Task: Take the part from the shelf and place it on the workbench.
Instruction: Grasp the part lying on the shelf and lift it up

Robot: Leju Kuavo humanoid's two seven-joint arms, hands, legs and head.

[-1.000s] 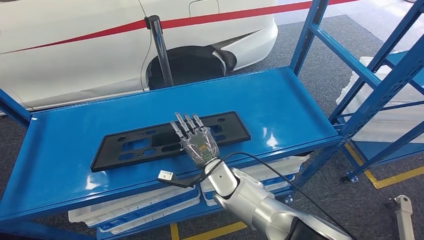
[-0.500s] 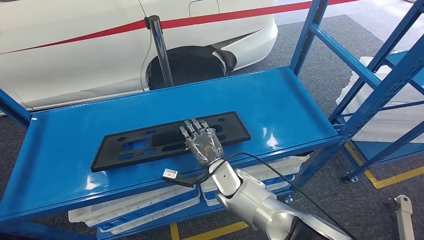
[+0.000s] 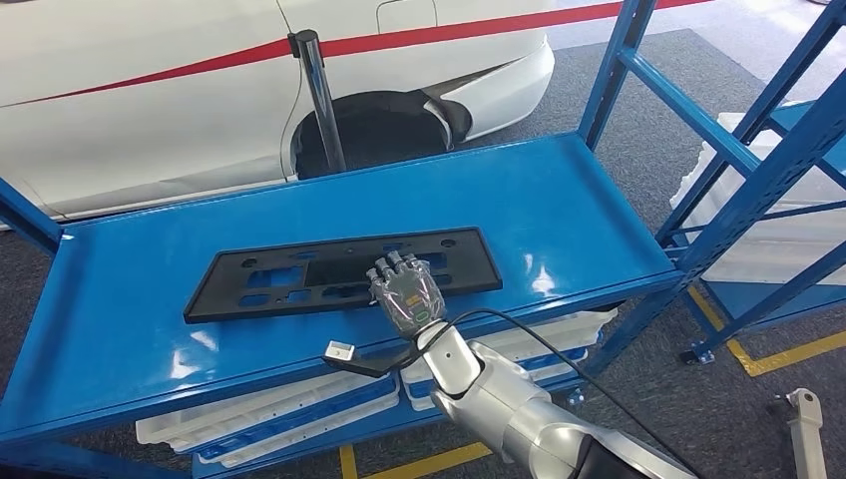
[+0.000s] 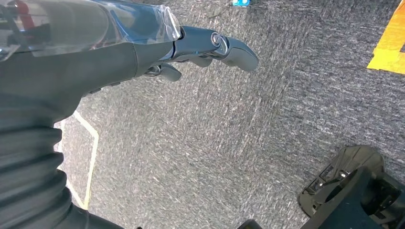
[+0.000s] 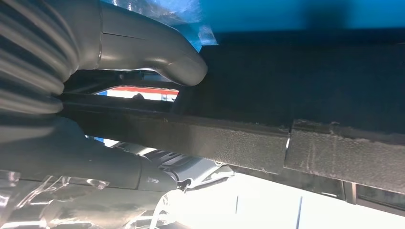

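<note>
Right hand [image 3: 404, 292] grips the black plastic panel [image 3: 299, 275] at its near edge — lying on the blue shelf [image 3: 579, 190]; left hand [image 4: 143, 47] hangs empty, fingers apart.

The right arm [image 3: 519, 414] is silver, with rounded, glossy segments. A black cable [image 3: 519, 324] loops beside it, and a small white connector [image 3: 339, 350] sits at 9 o'clock from the wrist. Clear plastic film covers the grey right hand [image 3: 404, 289]. The left hand [image 4: 143, 52] has a grey ribbed cover, dark fingers [image 4: 229, 45] and the same film.
</note>
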